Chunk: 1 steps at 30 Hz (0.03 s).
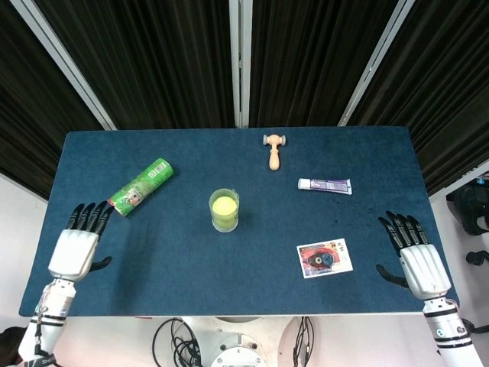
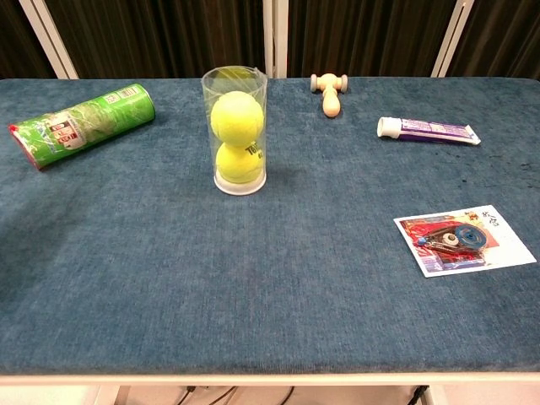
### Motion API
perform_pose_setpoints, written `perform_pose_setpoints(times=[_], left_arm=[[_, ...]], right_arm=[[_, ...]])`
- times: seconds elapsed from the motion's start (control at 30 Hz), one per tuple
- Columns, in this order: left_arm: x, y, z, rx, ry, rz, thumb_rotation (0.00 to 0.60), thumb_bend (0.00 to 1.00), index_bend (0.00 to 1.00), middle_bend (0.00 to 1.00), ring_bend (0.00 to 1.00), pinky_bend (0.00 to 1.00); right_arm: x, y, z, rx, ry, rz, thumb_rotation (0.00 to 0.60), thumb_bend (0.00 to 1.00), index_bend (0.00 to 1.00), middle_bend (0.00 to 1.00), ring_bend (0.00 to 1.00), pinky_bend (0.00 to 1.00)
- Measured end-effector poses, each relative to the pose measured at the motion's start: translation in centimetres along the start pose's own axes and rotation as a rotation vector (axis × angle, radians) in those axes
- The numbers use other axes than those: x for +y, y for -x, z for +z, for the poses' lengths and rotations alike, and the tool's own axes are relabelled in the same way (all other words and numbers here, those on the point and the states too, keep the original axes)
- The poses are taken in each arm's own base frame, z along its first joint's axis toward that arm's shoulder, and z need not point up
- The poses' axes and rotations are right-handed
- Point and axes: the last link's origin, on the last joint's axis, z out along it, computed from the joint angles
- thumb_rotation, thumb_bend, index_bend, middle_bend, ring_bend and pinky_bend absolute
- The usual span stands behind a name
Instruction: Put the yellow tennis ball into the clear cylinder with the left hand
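The clear cylinder (image 1: pixel 224 210) (image 2: pixel 234 128) stands upright near the middle of the blue table. Two yellow tennis balls are stacked inside it, the upper tennis ball (image 2: pixel 236 113) on the lower one (image 2: pixel 239 162). My left hand (image 1: pixel 75 246) hovers at the table's front left corner, fingers spread, holding nothing, far from the cylinder. My right hand (image 1: pixel 413 256) is at the front right edge, fingers also spread and empty. Neither hand shows in the chest view.
A green can (image 1: pixel 140 186) (image 2: pixel 78 125) lies on its side at the left. A small wooden mallet (image 1: pixel 274 149) and a toothpaste tube (image 1: pixel 325 185) lie toward the back right. A printed card (image 1: pixel 324 258) lies at the front right.
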Motion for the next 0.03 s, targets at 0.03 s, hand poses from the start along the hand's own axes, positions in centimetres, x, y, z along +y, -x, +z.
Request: perform_pose_setpoints(times=[0.03], left_arm=[[-0.36, 0.25, -0.41, 0.005, -0.008, -0.004, 0.6, 0.1, 0.01, 0.0, 0.0, 0.0]], right_arm=[[-0.03, 0.08, 0.09, -0.003, 0.0, -0.003, 0.6, 0.15, 0.0, 0.0, 0.0, 0.0]])
